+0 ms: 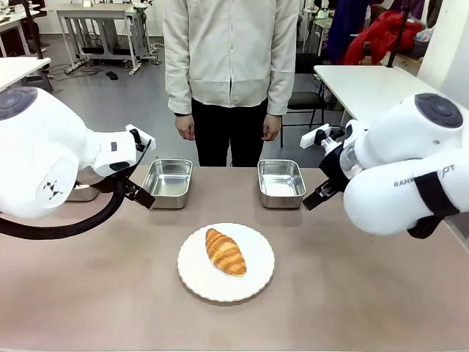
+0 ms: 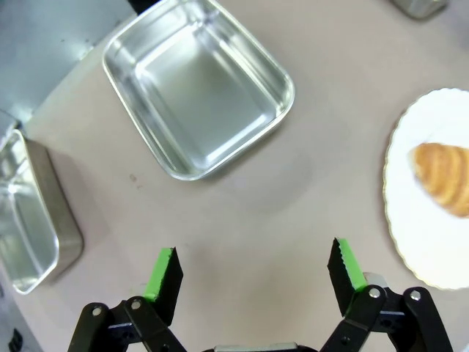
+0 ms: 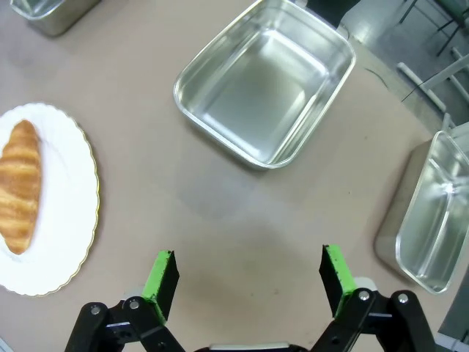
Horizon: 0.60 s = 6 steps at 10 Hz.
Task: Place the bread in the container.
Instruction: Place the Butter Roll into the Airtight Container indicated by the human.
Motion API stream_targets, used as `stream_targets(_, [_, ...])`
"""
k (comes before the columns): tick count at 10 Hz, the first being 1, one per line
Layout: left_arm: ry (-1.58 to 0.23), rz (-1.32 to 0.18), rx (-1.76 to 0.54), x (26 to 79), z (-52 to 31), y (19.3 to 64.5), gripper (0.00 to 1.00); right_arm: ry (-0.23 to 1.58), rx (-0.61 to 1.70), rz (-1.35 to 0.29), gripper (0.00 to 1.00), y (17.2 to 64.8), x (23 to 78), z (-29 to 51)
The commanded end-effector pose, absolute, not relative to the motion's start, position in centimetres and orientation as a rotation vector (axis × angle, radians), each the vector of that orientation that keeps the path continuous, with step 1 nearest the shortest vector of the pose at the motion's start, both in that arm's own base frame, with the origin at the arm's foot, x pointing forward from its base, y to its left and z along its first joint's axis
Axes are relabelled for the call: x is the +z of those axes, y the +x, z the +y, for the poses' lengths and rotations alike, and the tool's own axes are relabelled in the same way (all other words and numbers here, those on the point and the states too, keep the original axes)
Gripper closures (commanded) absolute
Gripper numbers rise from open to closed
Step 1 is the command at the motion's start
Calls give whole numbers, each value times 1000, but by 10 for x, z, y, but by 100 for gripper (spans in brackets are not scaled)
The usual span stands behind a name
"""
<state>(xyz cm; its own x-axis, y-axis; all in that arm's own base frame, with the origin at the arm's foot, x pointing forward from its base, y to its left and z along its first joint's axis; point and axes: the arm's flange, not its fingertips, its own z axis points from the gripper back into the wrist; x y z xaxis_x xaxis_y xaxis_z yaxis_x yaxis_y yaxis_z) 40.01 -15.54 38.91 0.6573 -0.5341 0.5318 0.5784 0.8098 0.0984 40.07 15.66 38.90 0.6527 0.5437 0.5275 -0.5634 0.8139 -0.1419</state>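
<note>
Left hand point(image 2: 255, 258) and right hand point(image 3: 248, 262) stood open, empty; a shallow pinch could let the glossy bread point(image 1: 226, 251) slip short of the container point(image 1: 282, 202).

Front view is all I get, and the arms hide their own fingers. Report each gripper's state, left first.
Observer: The left gripper is open, green pads spread wide above bare table.
Operator: Now the right.
Observer: The right gripper is open too, holding nothing.
Operator: Check behind the right arm for anything hidden.
Observer: A fourth pan sits there near the table's edge, apart from the pan ahead of that gripper. What shows of it is empty.
</note>
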Motion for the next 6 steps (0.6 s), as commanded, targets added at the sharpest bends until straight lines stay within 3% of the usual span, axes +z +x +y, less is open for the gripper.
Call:
stream_targets(1, [-167,-564,-677,437,-112,403,0,117,619,-622,0,408,442,118])
stream_targets(3, [-221,-540,-735,484,-70,407,0,194,620,-662,0,413,488,64])
stream_targets(6, [-215,-506,-937,519,-2,419,0,196,673,-689,0,410,511,-10])
